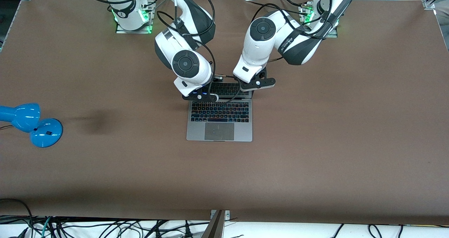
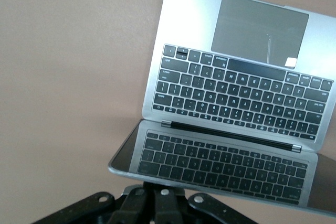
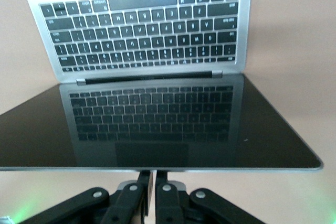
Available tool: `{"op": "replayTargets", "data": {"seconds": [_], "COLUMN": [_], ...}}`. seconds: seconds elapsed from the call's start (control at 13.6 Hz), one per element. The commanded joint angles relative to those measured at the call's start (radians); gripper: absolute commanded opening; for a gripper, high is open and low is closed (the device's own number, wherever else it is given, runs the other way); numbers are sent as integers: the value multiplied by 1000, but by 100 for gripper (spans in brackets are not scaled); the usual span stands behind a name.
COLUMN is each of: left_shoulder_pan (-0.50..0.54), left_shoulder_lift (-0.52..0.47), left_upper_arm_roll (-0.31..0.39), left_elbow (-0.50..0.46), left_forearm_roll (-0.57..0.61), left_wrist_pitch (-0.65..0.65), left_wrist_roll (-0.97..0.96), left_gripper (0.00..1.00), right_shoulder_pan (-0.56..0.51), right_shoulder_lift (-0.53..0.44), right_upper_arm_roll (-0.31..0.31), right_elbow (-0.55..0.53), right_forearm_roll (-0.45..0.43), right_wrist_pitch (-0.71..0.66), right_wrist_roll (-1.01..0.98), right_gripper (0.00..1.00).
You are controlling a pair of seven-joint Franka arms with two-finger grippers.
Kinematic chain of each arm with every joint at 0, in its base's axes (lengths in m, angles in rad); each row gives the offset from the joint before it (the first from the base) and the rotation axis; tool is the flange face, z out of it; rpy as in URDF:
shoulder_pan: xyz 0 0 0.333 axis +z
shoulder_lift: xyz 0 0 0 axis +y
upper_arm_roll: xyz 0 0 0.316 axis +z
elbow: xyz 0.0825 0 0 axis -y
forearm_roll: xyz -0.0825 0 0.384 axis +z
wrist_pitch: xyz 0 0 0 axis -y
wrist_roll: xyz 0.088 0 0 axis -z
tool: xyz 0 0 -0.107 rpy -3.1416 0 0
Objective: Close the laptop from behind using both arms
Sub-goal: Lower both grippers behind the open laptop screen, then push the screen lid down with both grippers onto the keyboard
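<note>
The silver-grey laptop [image 1: 219, 124] lies open in the middle of the table, its trackpad toward the front camera. Its dark screen stands raised and mirrors the black keyboard. My left gripper [image 1: 258, 84] is at the lid's top edge, at the corner toward the left arm's end. In the left wrist view its shut fingers [image 2: 156, 186] meet the lid's edge above the laptop [image 2: 236, 93]. My right gripper [image 1: 200, 97] is near the middle of the top edge. In the right wrist view its fingers [image 3: 155, 174] are together against the lid's edge of the laptop [image 3: 147, 40]. Neither holds anything.
A blue desk lamp [image 1: 33, 122] lies near the table's edge at the right arm's end. The brown table [image 1: 315, 143] spreads around the laptop. Cables hang below the table's front edge [image 1: 105, 227].
</note>
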Motion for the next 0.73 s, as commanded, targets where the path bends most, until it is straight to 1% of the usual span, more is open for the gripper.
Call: {"op": "replayTargets", "data": {"seconds": [0.0,0.22,0.51,0.66], "left_shoulder_pan": [2,0,-1,-3], "left_shoulder_lift": [52,90,161,186], "left_upper_arm_roll": [8,10,13,13], "left_elbow": [63,92,170,191], "left_forearm_roll": [37,85,125,152], "left_wrist_pitch": [4,4,2,2], "left_wrist_roll": [7,-7,-31,-37], "left_gripper": [0,0,0,0], "right_shoulder_pan": [-8,-12,-23,-31], "right_shoulder_lift": [-4,-2,11,17], "right_upper_arm_roll": [5,4,-1,-1], "right_elbow": [-2,-2,-2,0], "right_forearm_roll": [-26,-29,-26,-27], "right_wrist_pitch": [50,58,99,115], "right_wrist_roll": [-12,-13,-58,-82], "right_gripper": [9,9,9,9]}}
